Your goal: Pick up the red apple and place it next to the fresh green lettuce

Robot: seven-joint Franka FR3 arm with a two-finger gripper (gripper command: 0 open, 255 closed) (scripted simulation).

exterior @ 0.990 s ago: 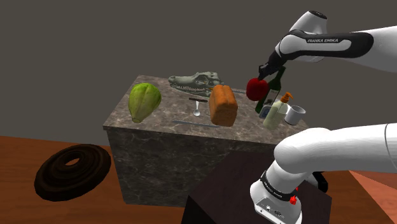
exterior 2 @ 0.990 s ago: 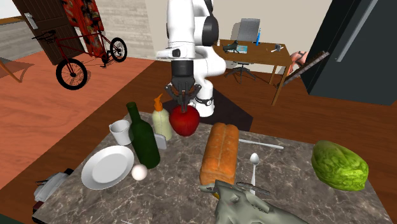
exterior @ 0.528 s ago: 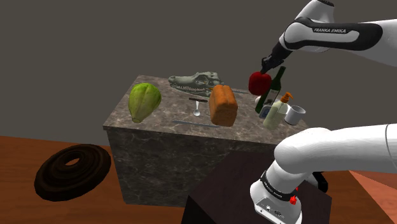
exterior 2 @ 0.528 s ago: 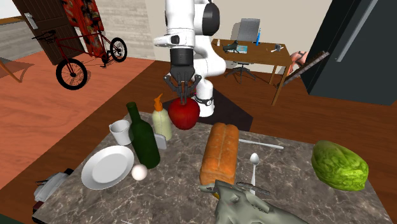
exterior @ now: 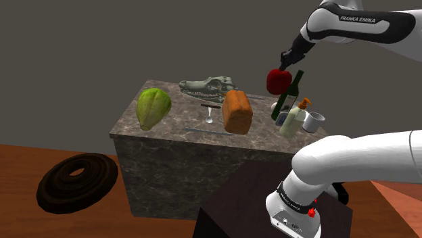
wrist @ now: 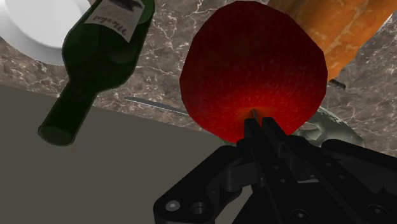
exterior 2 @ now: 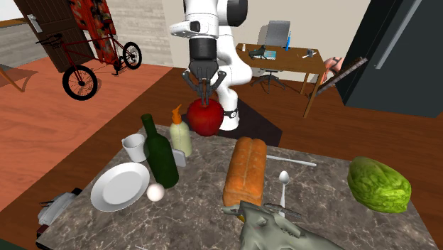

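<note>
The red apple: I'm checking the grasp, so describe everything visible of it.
The red apple is round, whole and deep red, brighter around its stem end. It hangs in the air, stem end up, pinched there by the black fingers of the gripper. It is over the stone-patterned table edge, near the green bottle, and touches nothing else.

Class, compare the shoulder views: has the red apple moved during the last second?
Yes. The red apple has risen: it hung beside the shoulder of the green bottle and is now level with its neck.
</note>
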